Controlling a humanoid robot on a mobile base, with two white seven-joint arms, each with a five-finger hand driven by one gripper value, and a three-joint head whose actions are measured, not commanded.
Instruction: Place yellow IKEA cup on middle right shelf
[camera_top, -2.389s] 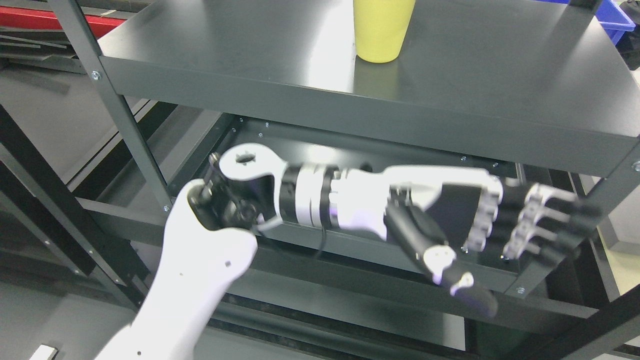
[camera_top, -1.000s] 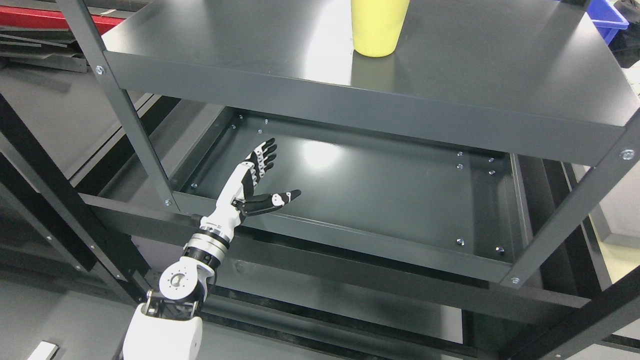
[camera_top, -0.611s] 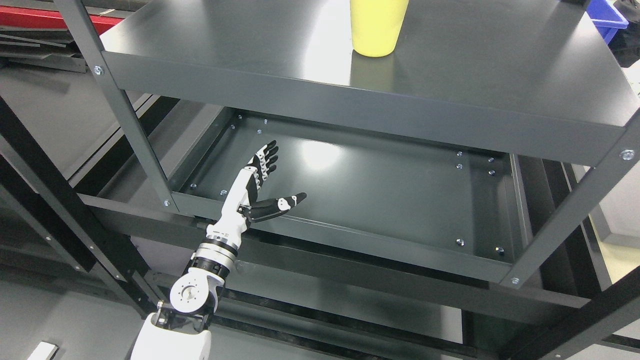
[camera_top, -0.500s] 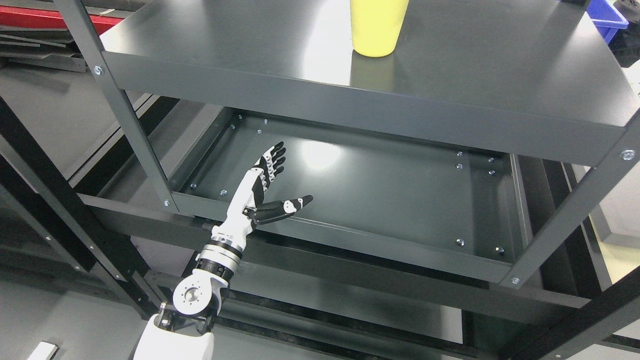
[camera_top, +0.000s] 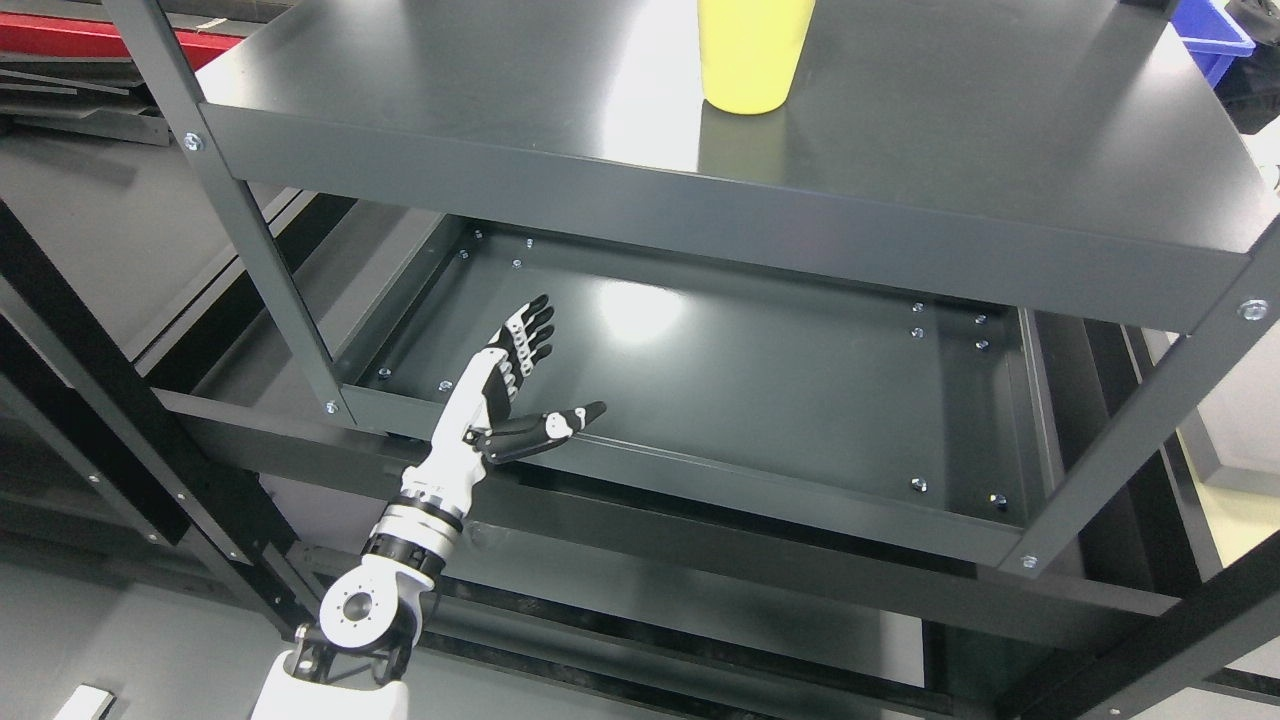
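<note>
A yellow cup (camera_top: 752, 52) stands upright on the dark grey upper shelf (camera_top: 450, 90), at the top middle of the view, its rim cut off by the frame. My left hand (camera_top: 545, 370) is far below it, at the front left edge of the lower shelf (camera_top: 800, 390). The fingers are spread, the thumb sticks out to the right, and the hand holds nothing. Its white forearm (camera_top: 440, 470) rises from the bottom left. The right arm is out of view.
Grey uprights (camera_top: 250, 230) (camera_top: 1150, 410) frame the rack at the left and right front. A black beam (camera_top: 100, 370) crosses diagonally at the left. A blue bin (camera_top: 1215, 25) sits at the top right corner, behind the rack.
The left arm drew back from close under the upper shelf down to the lower shelf's front left. In the last half second the open hand slid slightly down and left. The cup stayed put.
</note>
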